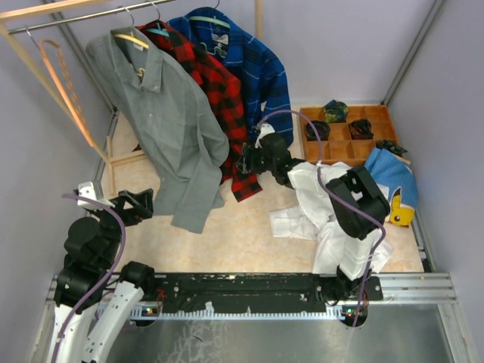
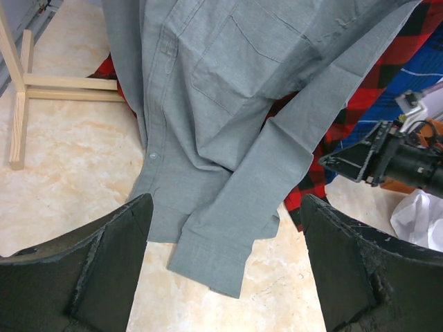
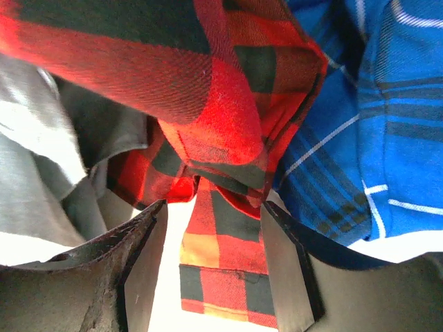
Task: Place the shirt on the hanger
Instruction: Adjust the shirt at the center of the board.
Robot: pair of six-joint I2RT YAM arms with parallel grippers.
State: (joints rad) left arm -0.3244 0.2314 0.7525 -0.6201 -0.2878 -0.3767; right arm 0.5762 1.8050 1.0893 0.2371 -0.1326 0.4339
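Note:
The grey shirt hangs from the pale tan hanger on the rail at the back left. Its hem and one sleeve cuff reach the floor. In the left wrist view the shirt shows its chest pocket and buttons. My left gripper is open and empty, low on the shirt's left; its fingers stand wide apart before the cuff. My right gripper is open at the red-black plaid shirt. A hanging plaid sleeve end lies between its fingers, not clamped.
A blue plaid shirt hangs right of the plaid one. A darker orange wavy hanger hangs at far left by the wooden rack leg. A white shirt lies under the right arm. A wooden compartment tray and blue cloth are at back right.

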